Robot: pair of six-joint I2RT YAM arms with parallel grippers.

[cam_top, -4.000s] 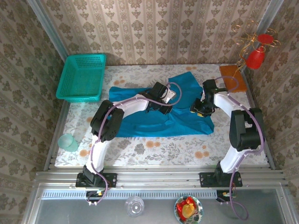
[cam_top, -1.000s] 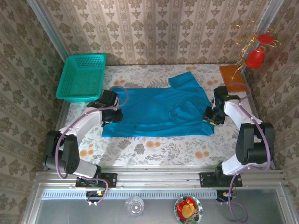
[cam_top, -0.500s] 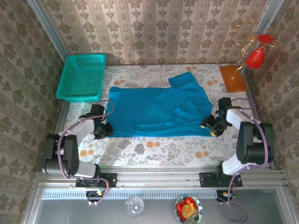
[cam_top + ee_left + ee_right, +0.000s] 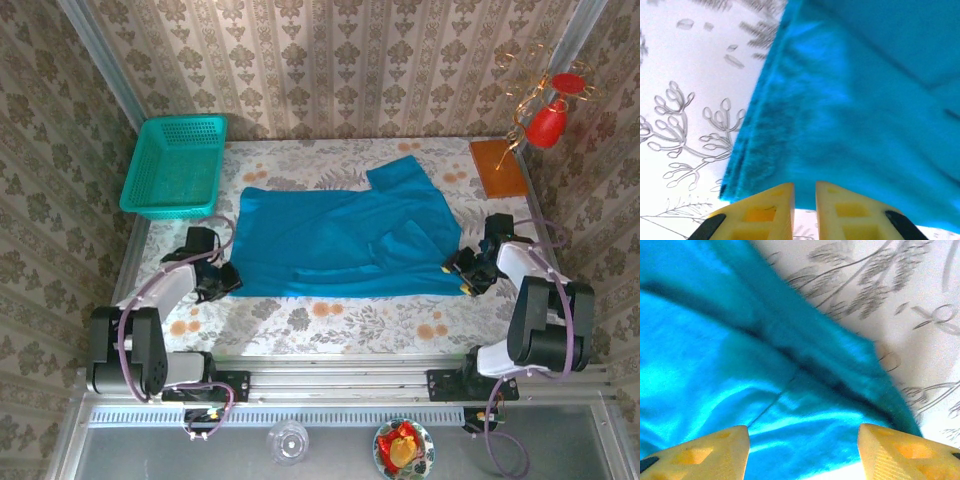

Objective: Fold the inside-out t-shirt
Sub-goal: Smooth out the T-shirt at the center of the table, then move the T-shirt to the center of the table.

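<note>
The inside-out t-shirt (image 4: 340,235) lies spread across the middle of the flowered table (image 4: 330,320), with creases and a folded-over flap toward its right side. My left gripper (image 4: 222,280) sits at the shirt's near left corner. In the left wrist view its yellow jaws (image 4: 805,185) stand almost together, with the layered cloth edge (image 4: 850,110) reaching between the tips. My right gripper (image 4: 457,272) is at the near right corner. In the right wrist view its jaws (image 4: 802,429) stand wide apart over the teal cloth (image 4: 740,365), gripping nothing.
A turquoise-green mesh basket (image 4: 175,165) stands at the back left corner. An orange-brown board (image 4: 497,167) lies at the back right, below a red ornament (image 4: 548,120). Wallpapered walls close in three sides, and a metal rail runs along the near edge.
Both grippers have moved toward the near edge, to the shirt's near corners. The shirt has shifted a little to the right. The right jaws have opened wider.
</note>
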